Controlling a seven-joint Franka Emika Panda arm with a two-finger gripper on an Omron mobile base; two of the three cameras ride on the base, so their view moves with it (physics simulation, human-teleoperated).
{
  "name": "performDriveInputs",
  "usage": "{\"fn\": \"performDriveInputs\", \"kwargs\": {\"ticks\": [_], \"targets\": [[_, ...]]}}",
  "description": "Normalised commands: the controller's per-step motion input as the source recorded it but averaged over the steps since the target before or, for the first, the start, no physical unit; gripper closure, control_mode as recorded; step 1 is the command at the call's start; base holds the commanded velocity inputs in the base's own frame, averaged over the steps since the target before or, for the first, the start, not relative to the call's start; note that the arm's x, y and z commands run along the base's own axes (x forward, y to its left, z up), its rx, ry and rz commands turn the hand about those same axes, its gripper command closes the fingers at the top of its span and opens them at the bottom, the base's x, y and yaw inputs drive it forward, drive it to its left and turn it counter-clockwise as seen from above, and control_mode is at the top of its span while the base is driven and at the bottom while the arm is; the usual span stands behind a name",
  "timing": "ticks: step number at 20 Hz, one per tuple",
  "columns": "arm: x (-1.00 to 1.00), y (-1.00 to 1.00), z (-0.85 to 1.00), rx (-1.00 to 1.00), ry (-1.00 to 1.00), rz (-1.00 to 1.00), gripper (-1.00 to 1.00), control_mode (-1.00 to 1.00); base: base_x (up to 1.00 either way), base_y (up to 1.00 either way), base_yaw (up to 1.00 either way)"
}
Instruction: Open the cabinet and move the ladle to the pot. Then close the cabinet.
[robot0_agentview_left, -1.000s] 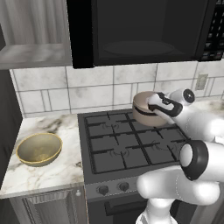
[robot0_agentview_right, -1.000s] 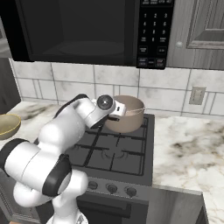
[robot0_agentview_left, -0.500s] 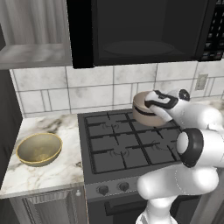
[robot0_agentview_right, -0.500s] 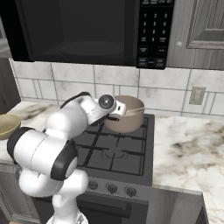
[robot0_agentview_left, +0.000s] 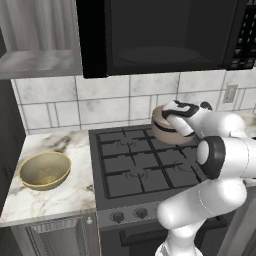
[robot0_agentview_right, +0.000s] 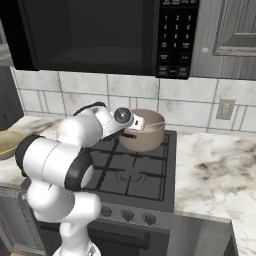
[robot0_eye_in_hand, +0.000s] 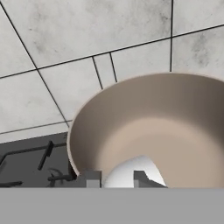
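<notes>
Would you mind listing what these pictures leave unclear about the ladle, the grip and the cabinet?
- Ladle: hand view shows just a pale rounded part over the pot; the picture's bottom cuts off the rest.
- Gripper: fingertips barely show; contact with the ladle is unclear.
- Cabinet: cropped by the right base view's edge; shut or ajar, cannot tell.

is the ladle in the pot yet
Partly: the ladle, white bowl first, hangs inside the pot rim, between the claw fingertips.

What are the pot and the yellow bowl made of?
The pot looks like matte ceramic or coated metal: smooth, even taupe with no shine. The bowl looks like brushed brass or another golden metal, with a soft sheen inside. It is a rendered scene, so that is a guess.
</notes>
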Motion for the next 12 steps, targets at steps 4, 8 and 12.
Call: {"fn": "performDriveInputs", "kwargs": {"ticks": [4,8,12], "targets": [[0.21,0.00,-0.06,0.00,0.00,0.00,-1.00,-1.00,0.00,0.00,0.00],[0.16,0.00,-0.02,0.00,0.00,0.00,-1.00,-1.00,0.00,0.00,0.00],[0.05,-0.02,0.00,0.00,0.00,0.00,-1.00,-1.00,0.00,0.00,0.00]]}}
